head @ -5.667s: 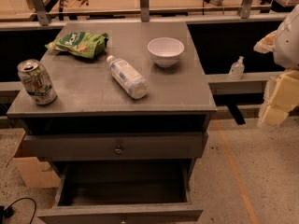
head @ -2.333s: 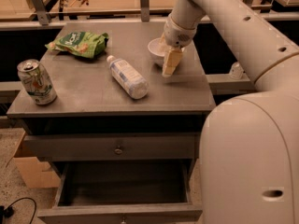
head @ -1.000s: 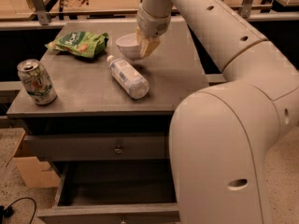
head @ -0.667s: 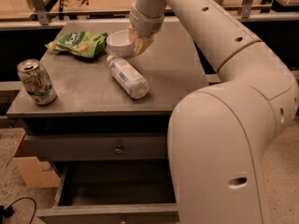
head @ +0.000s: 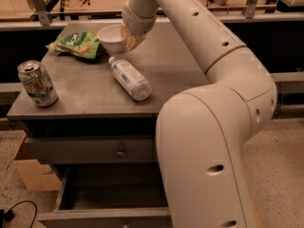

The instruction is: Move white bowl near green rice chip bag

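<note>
Tan fingers (head: 132, 41) of the gripper (head: 127, 38) are opening at the rim of the white bowl (head: 111, 36) on the side away from the bag. I am carrying the bowl tilted and seemingly just clear of the desk (head: 95, 96), though I cannot be sure its foot is off the surface. It is hanging just beside the green rice chip bag (head: 76, 44), behind the neck of the lying plastic bottle (head: 130, 79). The carry is looking nearly done to me; setting the bowl down and letting go are now under way. In the earliest view the bowl was sitting on the far side of the bottle from the bag, and since a moment ago it is edging closer to the bag. The bottle and the soda can (head: 37, 83) are staying put.
</note>
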`<act>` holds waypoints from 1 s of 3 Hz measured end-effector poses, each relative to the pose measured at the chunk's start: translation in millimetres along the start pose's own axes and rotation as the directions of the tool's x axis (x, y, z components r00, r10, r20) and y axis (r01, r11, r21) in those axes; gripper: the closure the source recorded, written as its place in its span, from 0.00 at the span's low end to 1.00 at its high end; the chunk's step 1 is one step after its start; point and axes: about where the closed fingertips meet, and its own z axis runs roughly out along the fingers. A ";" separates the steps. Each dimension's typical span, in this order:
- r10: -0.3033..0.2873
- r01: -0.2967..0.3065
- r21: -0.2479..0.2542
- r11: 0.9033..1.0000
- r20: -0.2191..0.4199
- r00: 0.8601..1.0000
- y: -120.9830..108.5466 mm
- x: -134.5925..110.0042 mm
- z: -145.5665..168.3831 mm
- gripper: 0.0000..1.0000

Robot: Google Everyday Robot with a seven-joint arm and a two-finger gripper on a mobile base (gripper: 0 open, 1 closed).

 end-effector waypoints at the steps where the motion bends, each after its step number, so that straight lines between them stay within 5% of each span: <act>1: -0.004 0.004 -0.005 1.000 0.018 1.000 -7.7 -4.1 17.2 0.36; 2: 0.007 -0.006 -0.021 1.000 0.028 1.000 -7.0 -3.4 30.9 0.12; 3: 0.030 -0.030 -0.017 0.999 0.004 1.000 -6.8 6.4 28.0 0.00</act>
